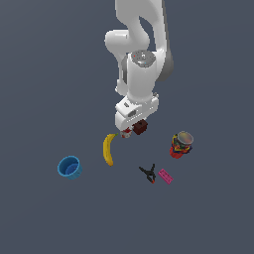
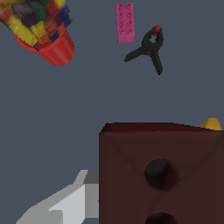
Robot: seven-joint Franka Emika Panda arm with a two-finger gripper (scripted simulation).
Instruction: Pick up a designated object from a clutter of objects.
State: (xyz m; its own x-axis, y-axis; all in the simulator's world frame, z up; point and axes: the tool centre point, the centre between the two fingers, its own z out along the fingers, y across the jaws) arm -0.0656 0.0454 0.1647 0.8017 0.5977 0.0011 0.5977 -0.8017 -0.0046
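Filling the wrist frame's lower right, the dark reddish-brown rectangular holed block (image 2: 162, 175) sits by one pale finger of the gripper (image 1: 133, 130), jaws seemingly clamping it, below centre in the exterior view; grasp apparently made, lifting left.

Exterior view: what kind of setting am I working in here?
Likely a simulated test scene, not a real room: a plain grey floor, with scattered props like a banana, blue cup and black clamp.
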